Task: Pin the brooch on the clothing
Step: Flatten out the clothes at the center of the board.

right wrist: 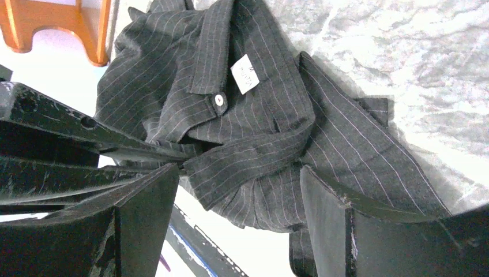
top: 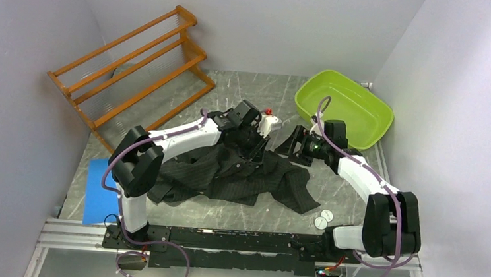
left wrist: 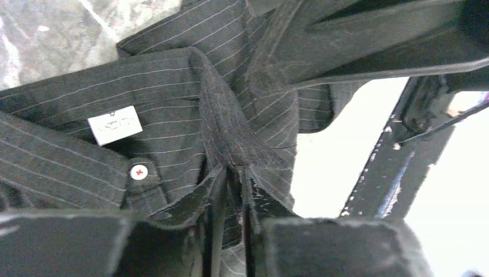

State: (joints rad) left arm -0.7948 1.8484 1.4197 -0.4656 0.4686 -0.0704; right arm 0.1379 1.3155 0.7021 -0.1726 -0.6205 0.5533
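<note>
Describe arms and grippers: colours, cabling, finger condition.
The left arm and right arm match: white links, black joint housings, and a looping purple cable on each. The left gripper and right gripper are black, with flat, scuffed fingers.

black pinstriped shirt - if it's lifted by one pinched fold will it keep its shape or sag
Probably floppy: the black pinstriped cloth shirt lies crumpled in soft folds, so it would likely sag from the ridge pinched by the left gripper. Likely light, being thin fabric. Pushed, it may bunch rather than slide whole.
</note>
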